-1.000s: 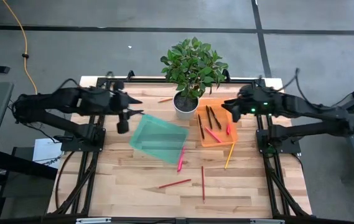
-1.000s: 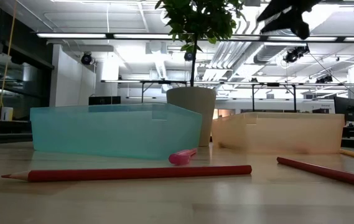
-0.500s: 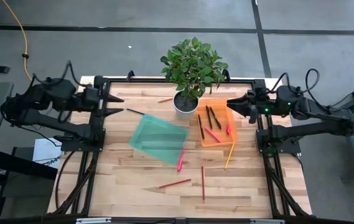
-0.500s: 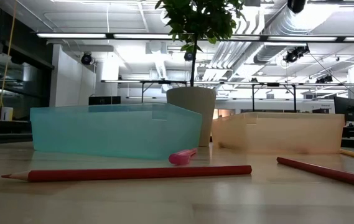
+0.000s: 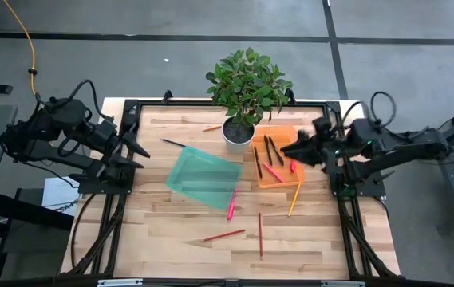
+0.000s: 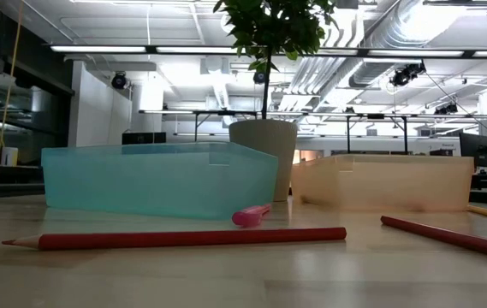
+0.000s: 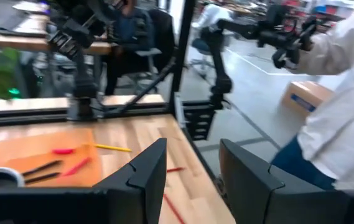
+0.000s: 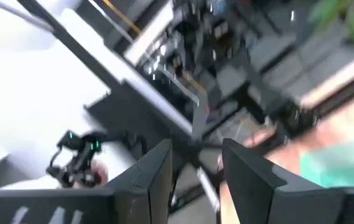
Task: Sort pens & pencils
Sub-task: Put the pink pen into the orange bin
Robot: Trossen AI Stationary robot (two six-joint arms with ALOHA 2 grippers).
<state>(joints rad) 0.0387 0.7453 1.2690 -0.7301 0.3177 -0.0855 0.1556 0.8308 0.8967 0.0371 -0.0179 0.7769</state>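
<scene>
Black and pink pens [image 5: 270,159] lie in the orange tray [image 5: 278,182]. Another pink pen [image 5: 232,203] leans on the near edge of the teal tray [image 5: 203,177], and a black pen [image 5: 173,143] lies on the table at the far left. Pencils lie loose on the wood: a yellow one [image 5: 294,198], two red ones [image 5: 224,235] [image 5: 260,233], and an orange one [image 5: 212,127] by the pot. My left gripper [image 5: 140,151] hovers open at the left edge, pointing right. My right gripper [image 5: 285,151] hovers open over the orange tray's right side. Nothing is between either pair of fingers.
A potted plant [image 5: 246,88] stands at the far middle, between the trays. The black frame rails [image 5: 123,167] run along both sides of the table. A person in a white shirt [image 7: 344,112] stands beyond the table in the left wrist view.
My left gripper has drawn back toward the table's left edge, risen and tipped from pointing down to nearly level. My right gripper has risen out of the low view, tipped up to level and swung toward the near edge over the orange tray. Both stay open.
</scene>
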